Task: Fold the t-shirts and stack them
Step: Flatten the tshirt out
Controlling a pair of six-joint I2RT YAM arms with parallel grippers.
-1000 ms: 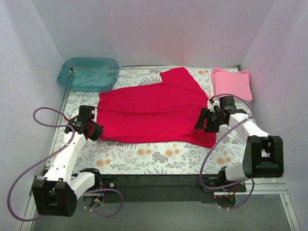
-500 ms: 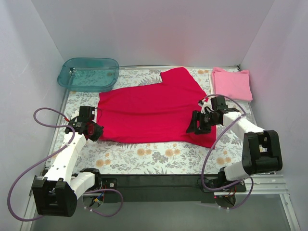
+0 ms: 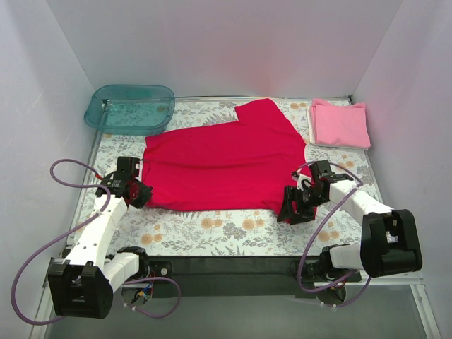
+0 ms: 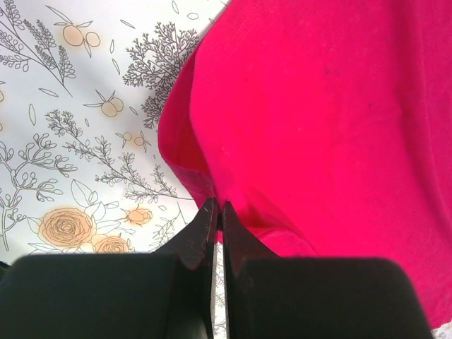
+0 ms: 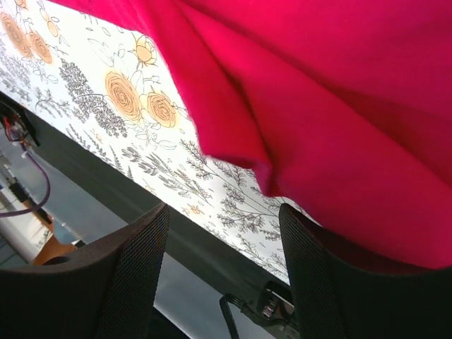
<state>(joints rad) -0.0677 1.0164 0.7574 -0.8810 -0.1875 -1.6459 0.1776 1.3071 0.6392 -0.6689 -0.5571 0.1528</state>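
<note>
From above, the crimson red cotton t-shirt (image 3: 226, 166) lies spread flat across the middle of the floral-printed worktop (image 3: 233, 229), its body running left to right and one sleeve pointing to the far edge. It is not yet folded. The light pink cotton t-shirt (image 3: 340, 123) sits at the far right corner as a neat folded rectangle, well apart from the arms, so that half of the job looks done. A teal translucent plastic tub (image 3: 131, 108) stands at the far left corner, just beyond the red cloth. The left end effector (image 3: 138, 191) is at the near left corner of the red shirt and the right end effector (image 3: 293, 208) at its near right corner.

The left wrist view shows the left end effector (image 4: 217, 208) with its fingers pressed together, their tips meeting on the rolled hem of the crimson red cotton t-shirt (image 4: 325, 120), which puckers toward them. It reads as a pinch on the edge, with the floral-printed worktop (image 4: 78, 141) bare beside it.

In the right wrist view the right end effector (image 5: 222, 212) is spread wide. A loose corner of the crimson red cotton t-shirt (image 5: 339, 92) hangs in the gap – not gripped, as far as I can tell.

What is left, by my reading: take that corner, fold the red shirt, then stack the two.
</note>
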